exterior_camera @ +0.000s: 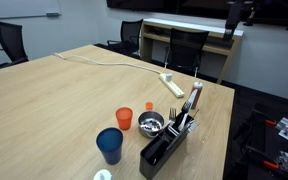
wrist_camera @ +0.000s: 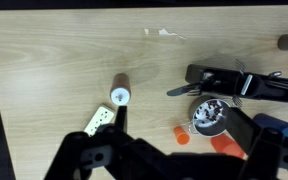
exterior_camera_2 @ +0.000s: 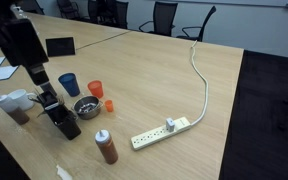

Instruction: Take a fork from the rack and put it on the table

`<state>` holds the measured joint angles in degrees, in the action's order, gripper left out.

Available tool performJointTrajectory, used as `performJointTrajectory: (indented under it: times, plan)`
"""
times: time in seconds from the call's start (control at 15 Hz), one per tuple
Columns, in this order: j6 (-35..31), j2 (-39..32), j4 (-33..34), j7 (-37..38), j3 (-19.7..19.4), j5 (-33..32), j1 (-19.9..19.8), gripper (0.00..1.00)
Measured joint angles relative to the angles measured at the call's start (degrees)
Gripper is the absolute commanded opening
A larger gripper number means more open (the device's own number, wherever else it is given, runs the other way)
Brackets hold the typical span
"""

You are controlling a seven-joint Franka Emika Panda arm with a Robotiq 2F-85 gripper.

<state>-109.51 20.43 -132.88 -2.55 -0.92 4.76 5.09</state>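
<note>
The black rack (exterior_camera: 161,152) stands near the edge of the light-wood table (exterior_camera: 54,100), with several silvery utensils (exterior_camera: 193,99) sticking out of it. It also shows in an exterior view (exterior_camera_2: 63,122) and in the wrist view (wrist_camera: 234,79). What looks like the fork's tines (wrist_camera: 236,100) shows at the rack's edge; I can also pick the fork out upright in the rack in an exterior view. My gripper (wrist_camera: 169,152) is open and empty, high above the table and apart from the rack. It shows in both exterior views (exterior_camera: 239,16) (exterior_camera_2: 31,62).
Beside the rack are a shiny metal bowl (exterior_camera: 151,124), an orange cup (exterior_camera: 124,118) and a blue cup (exterior_camera: 109,145). A white power strip (exterior_camera_2: 161,131) with its cable, a brown bottle (exterior_camera_2: 106,147) and a small orange cap (exterior_camera_2: 110,105) lie nearby. Black chairs stand behind the table.
</note>
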Motion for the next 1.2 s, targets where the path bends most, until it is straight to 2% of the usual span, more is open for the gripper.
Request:
performJointTrajectory:
  times: [0.2,0.8,1.0,1.2]
  plan:
    - [-5.89,-5.16,0.13,0.00,2.37,1.81,2.07,1.00]
    - [-6.35,-5.80,0.68,-0.05,2.29,1.91,2.05,1.00]
    - [-9.10,-8.23,0.29,-0.50,2.98,4.61,2.58,1.00]
    - [-14.39,-14.53,0.41,-2.44,4.39,8.84,3.85,1.00]
